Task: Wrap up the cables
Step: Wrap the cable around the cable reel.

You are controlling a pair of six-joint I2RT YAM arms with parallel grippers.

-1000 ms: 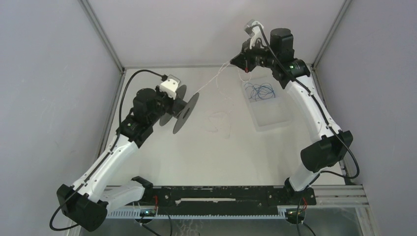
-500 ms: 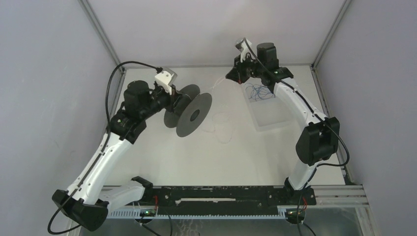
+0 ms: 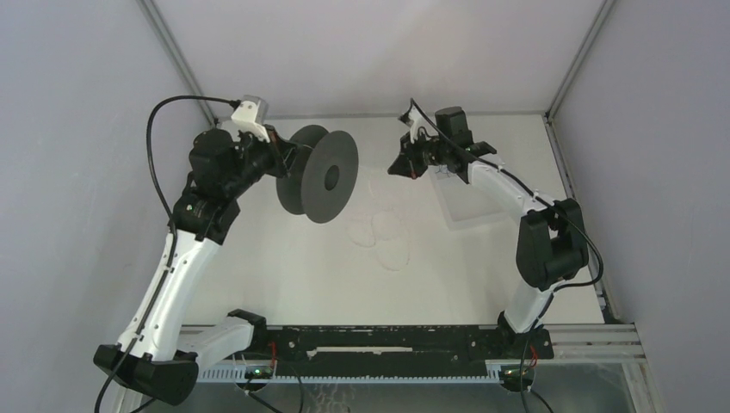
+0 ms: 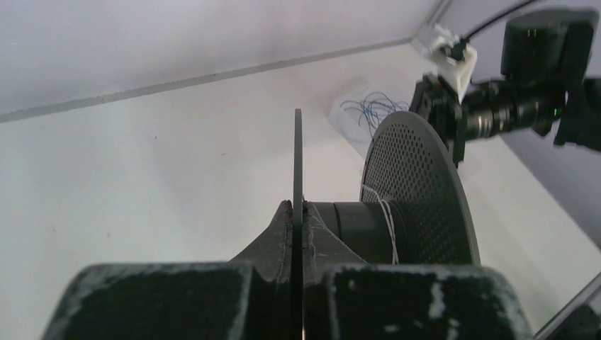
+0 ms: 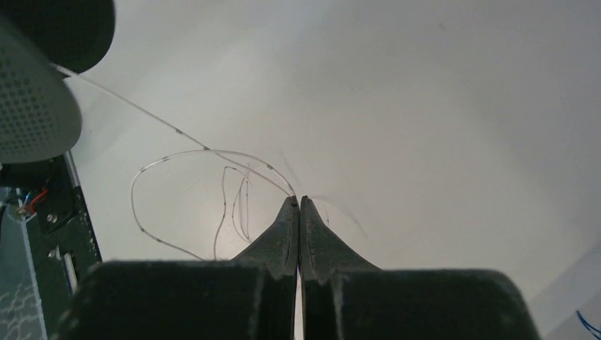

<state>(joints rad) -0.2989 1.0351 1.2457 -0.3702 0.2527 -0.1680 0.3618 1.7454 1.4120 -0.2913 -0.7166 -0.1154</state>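
The black spool [image 3: 318, 176] hangs in the air at the back left, its round face turned toward the camera. My left gripper [image 3: 280, 159] is shut on the spool's thin near flange [image 4: 298, 156]. A few turns of the whitish cable [image 4: 388, 227] lie round the core beside the perforated far flange [image 4: 418, 191]. My right gripper [image 3: 394, 168] is to the right of the spool, shut on the cable [image 5: 205, 152] at its fingertips [image 5: 298, 200]. From there the cord runs to the spool's flange [image 5: 28, 113]. The cable's loose loops [image 3: 379, 237] lie on the table below.
A clear tray [image 3: 469, 211] sits at the back right under the right arm, with a tangle of blue wire [image 4: 368, 110] in it. Grey walls close the table on three sides. The black rail [image 3: 387, 344] runs along the near edge.
The left arm has lifted the spool up and back to the left, turning its face toward the camera. The right gripper has come left and down. The loops on the table have shifted.
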